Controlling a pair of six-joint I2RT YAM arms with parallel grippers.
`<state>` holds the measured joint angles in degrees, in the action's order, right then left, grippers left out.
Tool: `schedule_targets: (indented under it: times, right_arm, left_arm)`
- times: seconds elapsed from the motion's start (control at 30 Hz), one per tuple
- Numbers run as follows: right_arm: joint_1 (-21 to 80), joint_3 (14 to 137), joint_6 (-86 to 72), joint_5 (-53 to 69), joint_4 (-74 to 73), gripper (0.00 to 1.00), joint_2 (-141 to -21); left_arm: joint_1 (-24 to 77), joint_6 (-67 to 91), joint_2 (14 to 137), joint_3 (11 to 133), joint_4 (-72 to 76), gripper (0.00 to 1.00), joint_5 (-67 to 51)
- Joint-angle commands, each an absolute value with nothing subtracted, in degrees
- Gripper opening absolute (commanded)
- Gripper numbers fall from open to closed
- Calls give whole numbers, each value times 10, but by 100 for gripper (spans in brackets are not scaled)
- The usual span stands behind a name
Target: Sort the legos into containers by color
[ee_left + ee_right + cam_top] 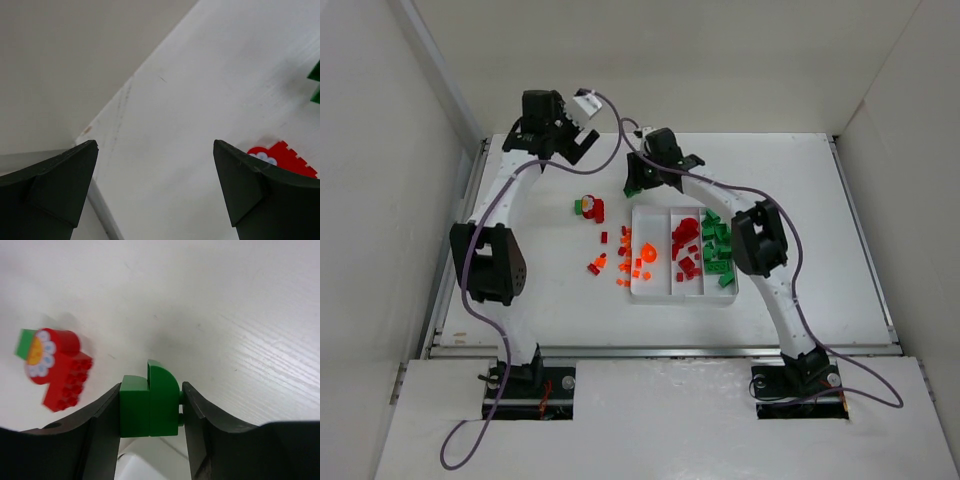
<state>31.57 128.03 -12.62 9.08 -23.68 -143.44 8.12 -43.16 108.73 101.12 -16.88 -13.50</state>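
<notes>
My right gripper [151, 407] is shut on a green lego [150, 405], two green pieces pressed together between the fingers, just above the table. From above, this gripper [638, 183] hangs beyond the far left corner of the white tray [651, 228]. The tray's containers hold an orange lego [648, 257] on the left, red legos [685, 245] in the middle and green legos [718, 245] on the right. A red lego with a flower face [57, 365] [590, 207] lies left of the gripper. My left gripper [155, 185] [572, 143] stands open and empty at the far left.
Loose orange legos [625, 265] and small red legos [604, 237] lie scattered on the table left of the tray. A red toothed piece [285, 157] shows beside the left gripper's right finger. White walls enclose the table on the left, far and right sides.
</notes>
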Motion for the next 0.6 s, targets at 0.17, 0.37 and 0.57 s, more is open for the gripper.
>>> schedule_targets:
  times: [0.17, 0.37, 0.57]
  right_arm:
    - [315, 1217, -120, 138, -150, 0, -1213]
    - [309, 1171, -120, 175, -171, 0, -1122]
    - [309, 1116, -155, 222, -177, 0, -1058]
  left_arm:
    - [65, -306, 969, 1063, -137, 100, -239]
    - [81, -400, 897, 1011, -217, 100, -385]
    - [175, -417, 760, 784, -52, 100, -330]
